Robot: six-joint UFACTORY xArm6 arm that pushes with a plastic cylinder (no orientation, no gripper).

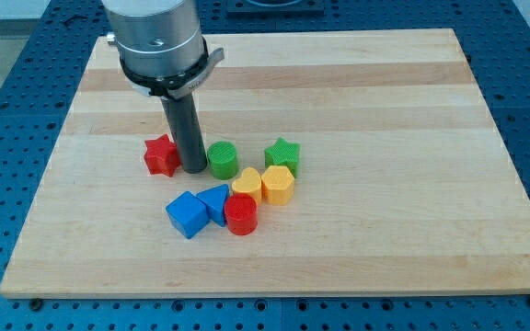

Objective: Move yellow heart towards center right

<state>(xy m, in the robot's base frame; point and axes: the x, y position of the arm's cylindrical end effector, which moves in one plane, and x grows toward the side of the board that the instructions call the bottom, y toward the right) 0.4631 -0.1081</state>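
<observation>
The yellow heart (pixel 246 184) lies left of the board's middle, touching a yellow hexagon (pixel 278 184) on its right and a red cylinder (pixel 241 215) just below it. My tip (pixel 193 169) rests on the board between a red star (pixel 161 154) and a green cylinder (pixel 223 159). The tip stands up and to the left of the yellow heart, a block's width away, not touching it.
A green star (pixel 282 153) sits above the yellow hexagon. A blue cube (pixel 188 214) and a blue triangle (pixel 215 200) lie to the left of the red cylinder. The wooden board (pixel 385 138) sits on a blue perforated table.
</observation>
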